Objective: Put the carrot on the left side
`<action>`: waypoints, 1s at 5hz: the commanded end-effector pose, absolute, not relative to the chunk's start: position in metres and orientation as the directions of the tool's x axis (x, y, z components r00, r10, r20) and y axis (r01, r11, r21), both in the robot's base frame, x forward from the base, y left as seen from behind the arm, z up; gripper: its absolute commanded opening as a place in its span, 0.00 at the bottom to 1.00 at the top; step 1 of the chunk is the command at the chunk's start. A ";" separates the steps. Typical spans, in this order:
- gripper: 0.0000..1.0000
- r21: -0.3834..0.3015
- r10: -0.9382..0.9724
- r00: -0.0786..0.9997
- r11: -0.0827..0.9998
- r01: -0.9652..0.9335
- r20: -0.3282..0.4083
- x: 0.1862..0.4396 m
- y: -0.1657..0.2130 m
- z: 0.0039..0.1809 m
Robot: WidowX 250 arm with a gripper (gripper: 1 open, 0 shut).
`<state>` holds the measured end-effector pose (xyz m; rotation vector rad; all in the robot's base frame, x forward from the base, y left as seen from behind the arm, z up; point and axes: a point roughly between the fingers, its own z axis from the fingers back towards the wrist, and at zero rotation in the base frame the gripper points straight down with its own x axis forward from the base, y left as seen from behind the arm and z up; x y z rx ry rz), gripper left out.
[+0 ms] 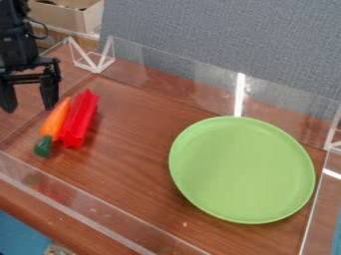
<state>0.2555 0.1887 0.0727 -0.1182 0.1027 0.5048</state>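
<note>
Tapered orange carrot (52, 127) laid against ridged red bar (80, 117), left of frame; gripper (30, 92) fingers spread wide, empty; smooth round green plate (242, 167) at right.

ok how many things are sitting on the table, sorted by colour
orange: 1, the carrot
red: 1, the ridged bar
green: 1, the round plate
total: 3
</note>
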 end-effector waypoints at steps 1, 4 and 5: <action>1.00 -0.112 0.470 0.881 0.874 -0.473 -0.057 0.261 0.194 0.100; 1.00 -0.138 0.414 0.910 0.903 -0.408 0.021 0.263 0.183 0.135; 1.00 -0.127 0.418 0.909 0.902 -0.413 0.012 0.262 0.185 0.128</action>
